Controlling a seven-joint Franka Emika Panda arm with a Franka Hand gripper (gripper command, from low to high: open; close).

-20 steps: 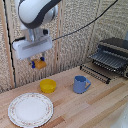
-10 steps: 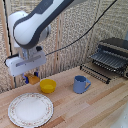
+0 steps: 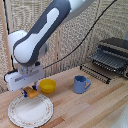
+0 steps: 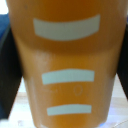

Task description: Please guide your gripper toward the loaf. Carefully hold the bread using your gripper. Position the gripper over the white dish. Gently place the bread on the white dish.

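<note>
My gripper (image 3: 30, 92) is shut on the small orange-brown bread (image 3: 32, 93) and holds it just above the far rim of the white dish (image 3: 31, 111), which lies at the exterior view's lower left. The blue fingertips (image 3: 25, 90) show on either side of the loaf. In the wrist view the bread (image 4: 67, 65) fills nearly the whole picture, orange with pale stripes, and dark fingers edge the frame. The white dish has nothing on it.
A round yellow bowl (image 3: 48, 86) sits just right of the gripper. A blue cup (image 3: 81, 84) stands in the middle of the wooden table (image 3: 95, 110). A dark toaster oven behind a wire rack (image 3: 111, 54) is at the back right. A bamboo screen stands behind.
The arm has swung to the exterior view's left and come down with the bread, from behind the yellow bowl to just over the white dish's far rim.
</note>
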